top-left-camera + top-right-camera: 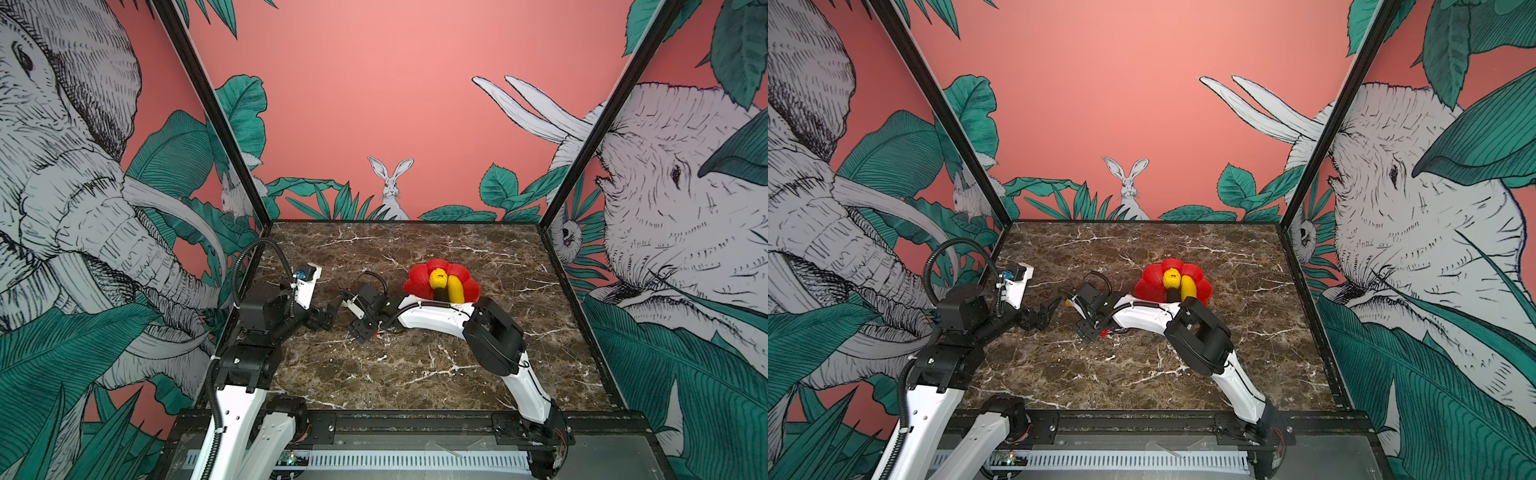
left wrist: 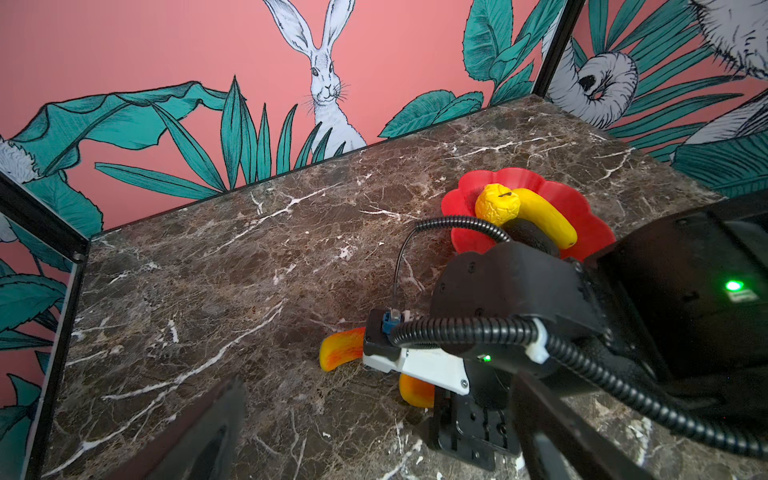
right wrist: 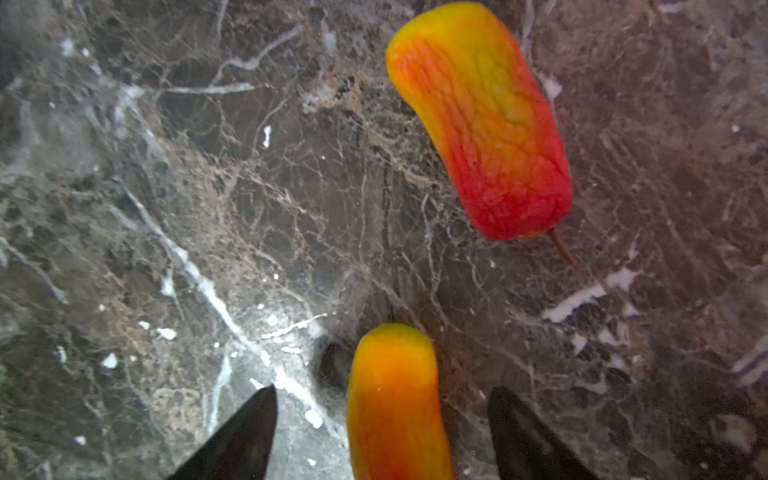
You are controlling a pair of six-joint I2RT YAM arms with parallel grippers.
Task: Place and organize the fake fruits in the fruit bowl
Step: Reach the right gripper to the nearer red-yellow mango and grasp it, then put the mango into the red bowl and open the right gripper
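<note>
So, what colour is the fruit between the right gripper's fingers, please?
The fruit is orange with a yellow tip; right wrist view.

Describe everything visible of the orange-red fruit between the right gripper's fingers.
The orange-red fruit is a long, rounded, plastic-looking piece, yellow-orange at its visible end and reddening further back, smooth. It lies on the marble table between the right gripper's open fingers, a gap on each side. Its other end is out of frame.

bowl (image 1: 417, 277) right of two loose fruits (image 2: 340, 348)
</note>
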